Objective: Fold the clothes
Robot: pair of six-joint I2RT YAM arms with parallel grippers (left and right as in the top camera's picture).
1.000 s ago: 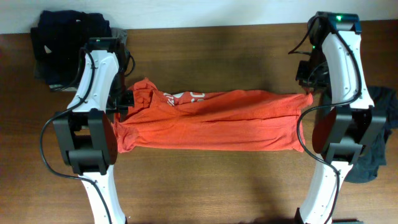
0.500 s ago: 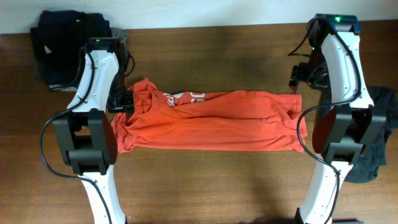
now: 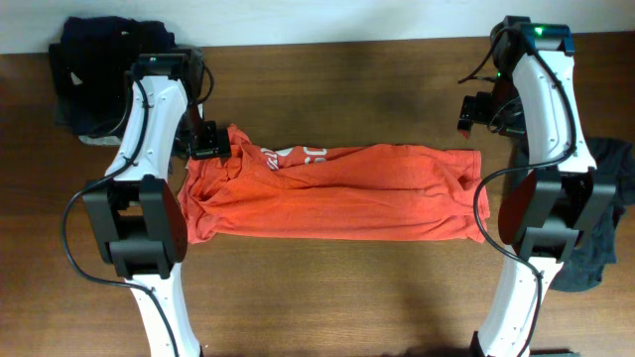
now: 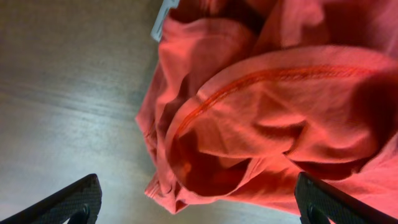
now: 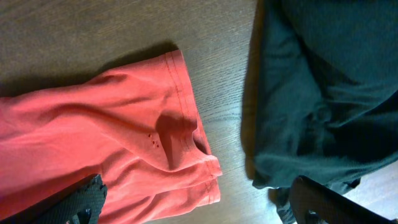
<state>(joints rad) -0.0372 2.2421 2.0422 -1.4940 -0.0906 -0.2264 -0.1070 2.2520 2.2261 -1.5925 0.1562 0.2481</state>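
An orange shirt (image 3: 332,193) lies in a long crumpled band across the wooden table (image 3: 337,89). My left gripper (image 3: 206,141) hangs open over the shirt's left end. In the left wrist view its jaws (image 4: 202,210) stand wide apart above the bunched orange shirt (image 4: 267,93), holding nothing. My right gripper (image 3: 474,112) is open just beyond the shirt's far right corner. In the right wrist view the gripper (image 5: 199,210) spans the orange shirt's hemmed corner (image 5: 112,130) and bare wood, and no cloth is pinched.
A pile of dark clothes (image 3: 104,69) sits at the far left corner. Another dark garment (image 3: 607,223) lies at the right edge, also shown as the dark garment (image 5: 323,93) close beside the shirt's corner. The table's far edge meets a white wall.
Both grippers opened and let go of the shirt's ends. The cloth settled flat and slackened toward the middle. Both grippers drew slightly toward the far edge.
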